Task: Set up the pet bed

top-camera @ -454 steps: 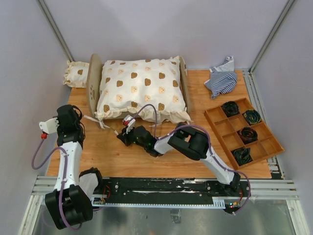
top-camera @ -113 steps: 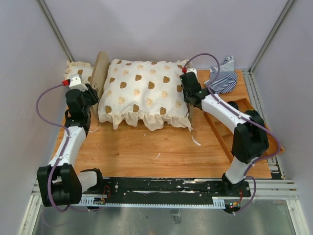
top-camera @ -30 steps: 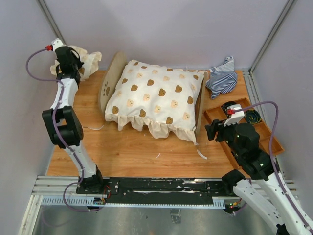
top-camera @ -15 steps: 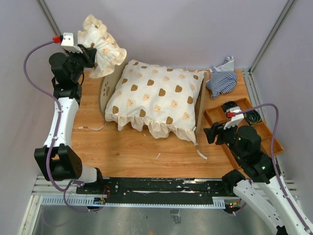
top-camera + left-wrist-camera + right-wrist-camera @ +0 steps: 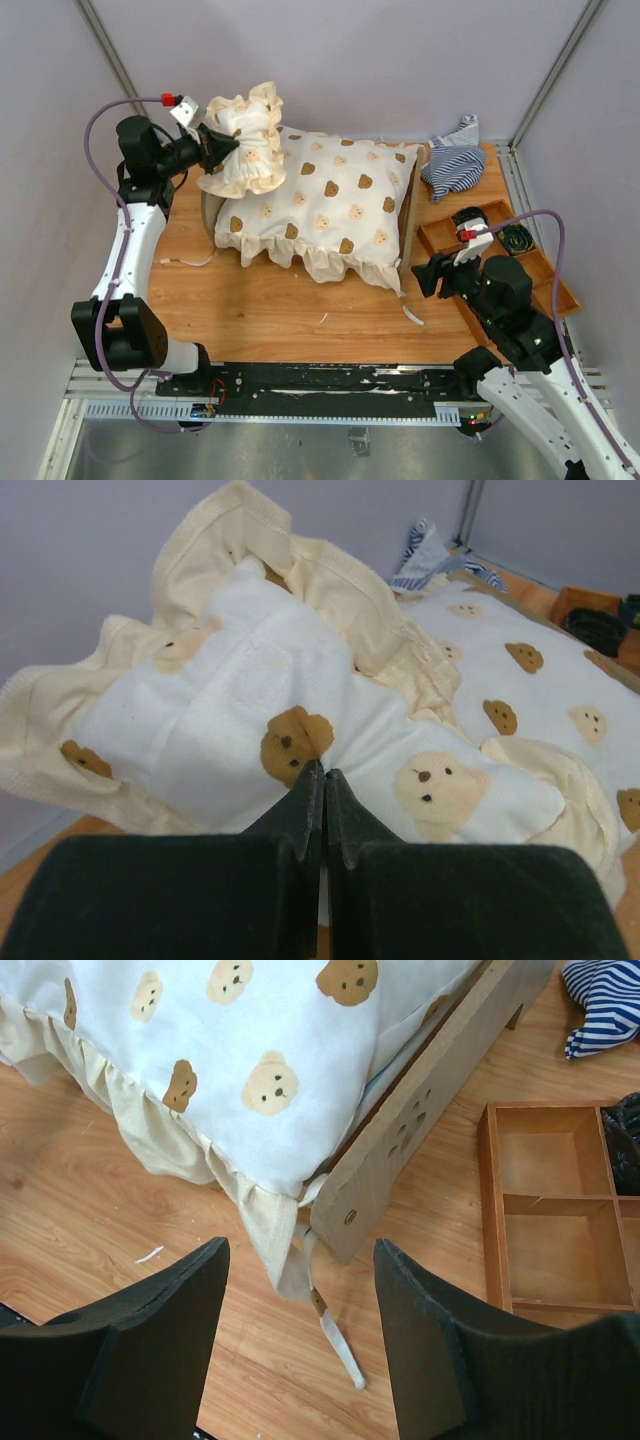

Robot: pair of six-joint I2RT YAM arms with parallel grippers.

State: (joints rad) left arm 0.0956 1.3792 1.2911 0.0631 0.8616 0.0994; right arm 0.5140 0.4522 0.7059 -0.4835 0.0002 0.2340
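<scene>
Jaws on your left gripper are pinched tight on a fold of the small bear-print pillow, and in the left wrist view the fingertips meet with the fabric caught between them. You hold that pillow in the air, above the left end of the pet bed. Your right gripper stands spread wide with nothing in it, hovering over the table just beside the bed's right end board.

You have the bed at the far middle of the table. Its long axis runs left to right, with the right end swung a little toward the arms. The large bear-print cushion lies on it and covers it from end to end, its frill hanging over the near side. A white tie trails from the cushion's near right corner onto the wood. The compartmented wooden tray sits right of the bed, apart from it.
</scene>
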